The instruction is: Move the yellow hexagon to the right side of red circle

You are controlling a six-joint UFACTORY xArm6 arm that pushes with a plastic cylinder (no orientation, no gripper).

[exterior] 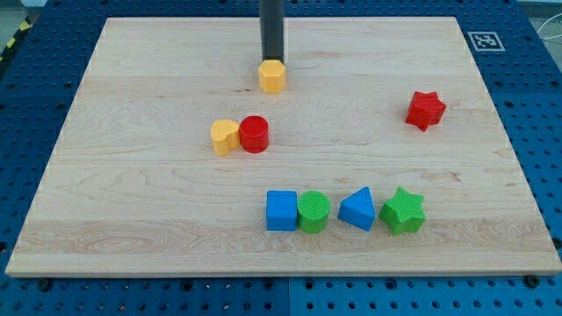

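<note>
On the left of centre, a yellow heart-like block (225,137) sits touching the left side of the red circle (254,133), so that flank is taken. The circle's right side is bare board, and that is where the yellow hexagon (273,76) has to end up.

The hexagon lies in the upper middle of the frame, above the circle and a little to its right, well apart from it. My tip (272,61) is a plain rod with nothing to open or shut; it stands just behind the hexagon's top edge, touching it or very nearly so. I cannot tell which.

From there the good push is, I judge, down the frame with a slight lean to the right, so the hexagon comes in beside the circle and not on top of it. Keeping the tip centred behind the block should stop it from spinning off sideways. It would be wise to slow near the end, as a bump could knock the circle and its yellow neighbour.

Further right, the red star (426,110) and the bottom row, blue cube (281,211), green cylinder (313,211), blue triangle (357,209) and green star (403,211), lie clear of that path.
</note>
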